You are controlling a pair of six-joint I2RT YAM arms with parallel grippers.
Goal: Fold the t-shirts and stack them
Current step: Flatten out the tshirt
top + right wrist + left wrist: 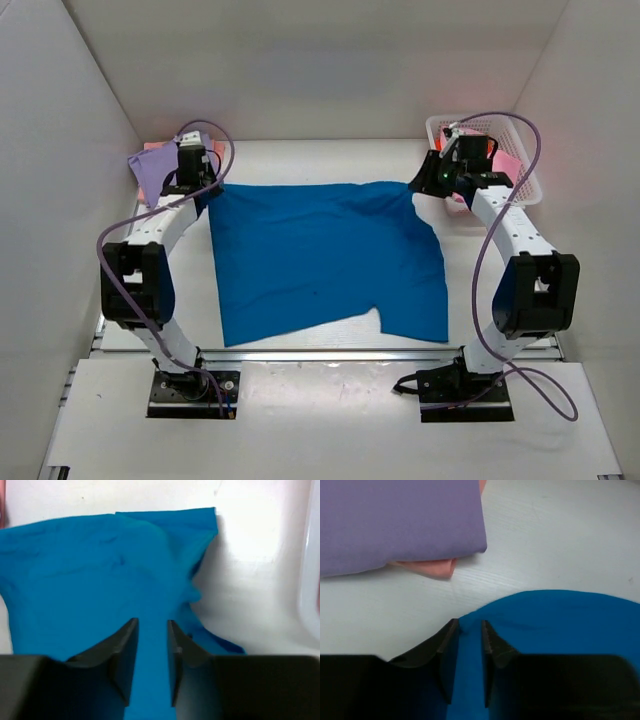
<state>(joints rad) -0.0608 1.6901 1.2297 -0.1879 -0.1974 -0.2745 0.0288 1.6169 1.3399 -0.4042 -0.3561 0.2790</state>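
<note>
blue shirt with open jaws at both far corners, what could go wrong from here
The left jaws pinch only a thin edge of the blue t-shirt; it may slip out when pulled.
The folded lavender t-shirt lies close by those jaws and could get knocked.
The right jaws work beside the white basket; cloth might snag its rim.

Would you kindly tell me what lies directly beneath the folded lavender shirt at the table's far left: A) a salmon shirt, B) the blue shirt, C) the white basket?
A: in the left wrist view the salmon shirt peeks out from under the lavender shirt, while the blue shirt lies apart from both.
</note>
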